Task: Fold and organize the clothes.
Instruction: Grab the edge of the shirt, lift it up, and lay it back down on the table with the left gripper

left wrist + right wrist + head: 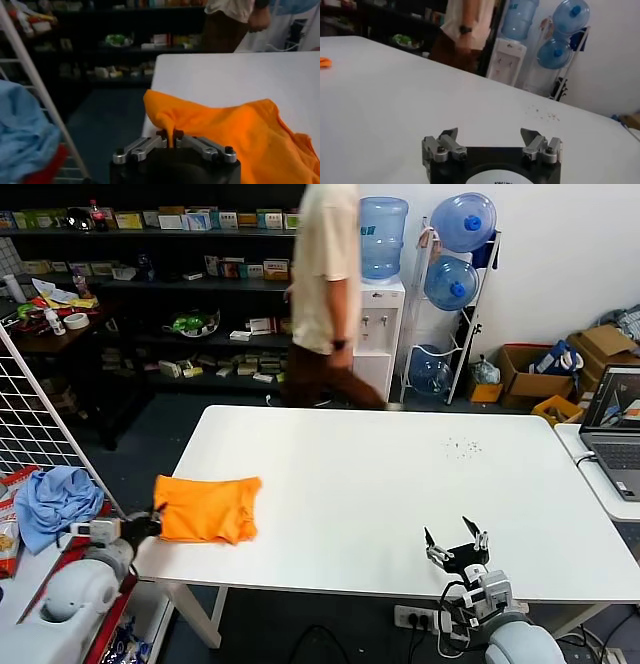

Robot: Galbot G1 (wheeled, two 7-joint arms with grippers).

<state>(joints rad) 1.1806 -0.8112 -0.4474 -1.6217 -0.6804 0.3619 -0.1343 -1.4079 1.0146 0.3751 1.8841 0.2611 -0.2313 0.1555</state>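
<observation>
The orange T-shirt (pixel 208 508) lies folded into a compact bundle at the left front corner of the white table (pixel 400 484). No lettering shows on it. My left gripper (pixel 153 518) is at the shirt's left edge, just off the table's left side, and is shut on a pinch of the orange fabric (pixel 169 134). The rest of the shirt (pixel 235 130) spreads over the table beyond the jaws. My right gripper (pixel 457 544) is open and empty near the table's front edge at the right; in the right wrist view (pixel 490 137) it hovers over bare table.
A light blue cloth (pixel 55 499) lies on a stand left of the table beside a white wire rack (pixel 30 414). A person (pixel 325 294) walks behind the table. A laptop (pixel 615 429) sits at the far right. Shelves and water bottles (pixel 455 254) stand behind.
</observation>
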